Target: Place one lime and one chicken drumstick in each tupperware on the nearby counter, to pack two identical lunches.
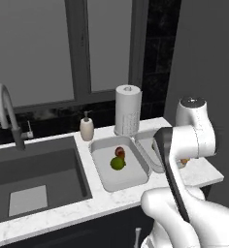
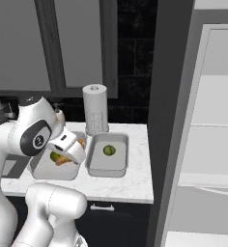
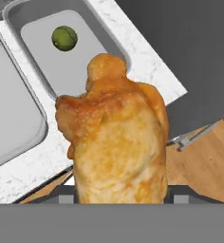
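My gripper (image 3: 121, 198) is shut on a golden chicken drumstick (image 3: 116, 137), held above the counter (image 3: 147, 61) near its front right corner. A bit of this drumstick (image 1: 184, 162) peeks out behind my arm. Up and to the left of it in the hand view lies the right tupperware (image 3: 76, 66), which holds one lime (image 3: 64, 38); the same lime (image 2: 109, 150) sits in that tray (image 2: 106, 165). The left tupperware (image 1: 123, 180) holds a lime (image 1: 117, 163) and a second drumstick (image 1: 120, 152). My arm hides much of the right tupperware (image 1: 146, 140).
A paper towel roll (image 1: 127, 110) and a soap dispenser (image 1: 87, 128) stand behind the trays. The dark sink (image 1: 34, 169) with its faucet (image 1: 7, 114) lies to the left. A tall dark panel (image 2: 169, 120) bounds the counter's right end. Wooden floor (image 3: 204, 156) lies below the front edge.
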